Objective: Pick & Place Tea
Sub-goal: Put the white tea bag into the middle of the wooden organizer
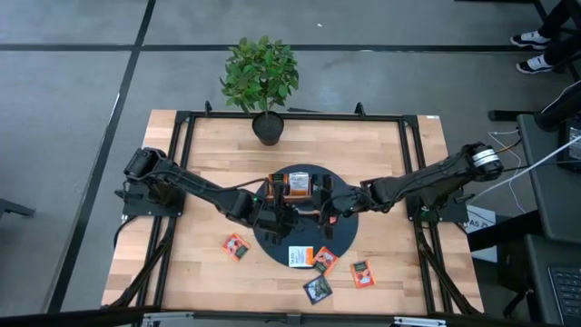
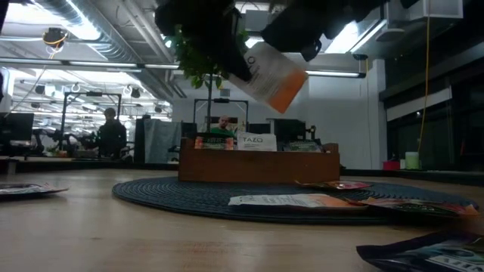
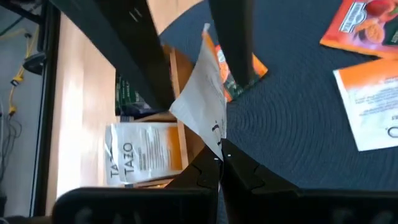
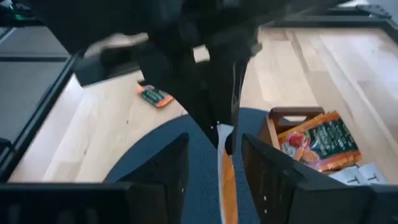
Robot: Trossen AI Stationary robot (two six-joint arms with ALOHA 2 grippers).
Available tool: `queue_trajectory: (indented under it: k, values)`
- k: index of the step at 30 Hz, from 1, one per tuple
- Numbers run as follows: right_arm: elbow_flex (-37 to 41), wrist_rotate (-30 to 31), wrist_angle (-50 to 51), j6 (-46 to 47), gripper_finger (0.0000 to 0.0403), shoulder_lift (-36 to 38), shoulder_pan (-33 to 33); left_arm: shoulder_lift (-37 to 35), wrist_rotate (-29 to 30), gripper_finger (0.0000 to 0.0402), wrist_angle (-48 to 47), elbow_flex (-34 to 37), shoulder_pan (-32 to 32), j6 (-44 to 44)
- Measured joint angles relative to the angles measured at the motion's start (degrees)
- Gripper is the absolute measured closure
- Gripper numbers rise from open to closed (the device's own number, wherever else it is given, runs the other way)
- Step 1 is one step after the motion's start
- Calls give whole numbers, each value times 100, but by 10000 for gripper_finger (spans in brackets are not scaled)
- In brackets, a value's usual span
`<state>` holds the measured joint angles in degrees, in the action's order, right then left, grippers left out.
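Observation:
Over the round dark mat [image 1: 345, 238], my left gripper [image 3: 219, 163] is shut on a white-and-orange tea sachet [image 2: 272, 75] held up in the air. My right gripper [image 4: 217, 168] faces it from the table's right, open, one finger on either side of the sachet's orange end [image 4: 227, 183]; I cannot tell whether they touch it. The wooden tray [image 1: 295, 184] on the mat's far part holds standing sachets [image 4: 320, 143]. Loose sachets lie flat on the mat [image 1: 300, 256] and on the table [image 1: 237, 246]. My left gripper pinches the sachet's white end [image 3: 216, 134] between its two fingertips, coming from the table's left and slanting down. The sachet stands edge-on to the fingers, tilted, with its orange end [image 2: 287, 94] lowest. It is lifted clear of the mat.
A potted plant [image 1: 260, 77] stands at the table's far edge. More sachets lie near the front right [image 1: 318, 289], [image 1: 362, 272]. A black frame [image 1: 182, 127] borders the table. People sit in the room behind [image 2: 112, 132].

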<state>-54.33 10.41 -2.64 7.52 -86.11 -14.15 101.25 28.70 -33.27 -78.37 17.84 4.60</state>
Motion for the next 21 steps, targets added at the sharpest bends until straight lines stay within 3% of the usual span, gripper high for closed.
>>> queue_trajectory:
  k: [12, 21]
  values:
    - [0, 44, -234, -184, 264, -196, 0, 50, -105, 399, 24, 0, -34, 47]
    - [0, 46, -190, -146, 299, -194, 0, 46, -30, 399, 54, -2, -36, 66]
